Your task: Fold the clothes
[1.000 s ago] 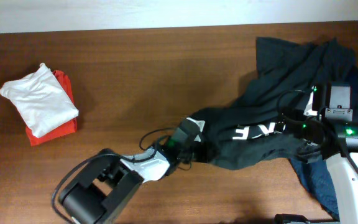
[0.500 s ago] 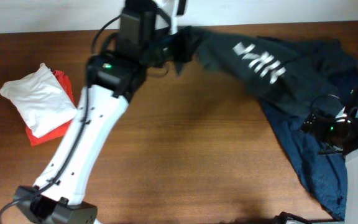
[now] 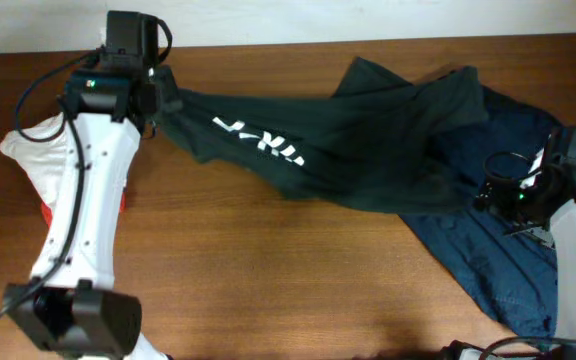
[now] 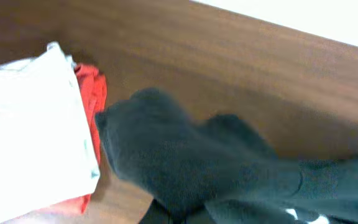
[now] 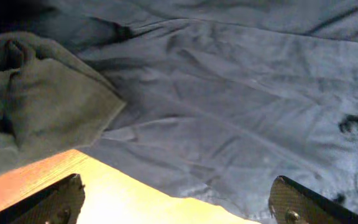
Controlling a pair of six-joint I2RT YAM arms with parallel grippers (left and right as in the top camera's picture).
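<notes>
Two small pieces look finished: the white garment lies folded on top of the red garment at the left edge of the overhead frame, partly behind the left arm.

The rest is open work. The charcoal garment is drawn out in a long, rumpled band across the upper middle of the worktop, its white lettering facing up. It is neither flat nor folded. The left tool, at the upper left, is clenched on that garment's end, and in the left wrist view the bunched cloth fills the lower right.

The navy garment lies crumpled at the right, its upper part under the charcoal one, and shows no fold. The right tool stands released over it with its fingers wide apart and nothing between them. Whether the fingertips touch the fabric is hard to tell from these views.

My judgement is that the task is less than half done. The charcoal piece needs spreading flat before any fold, and the navy one has not yet been started.
</notes>
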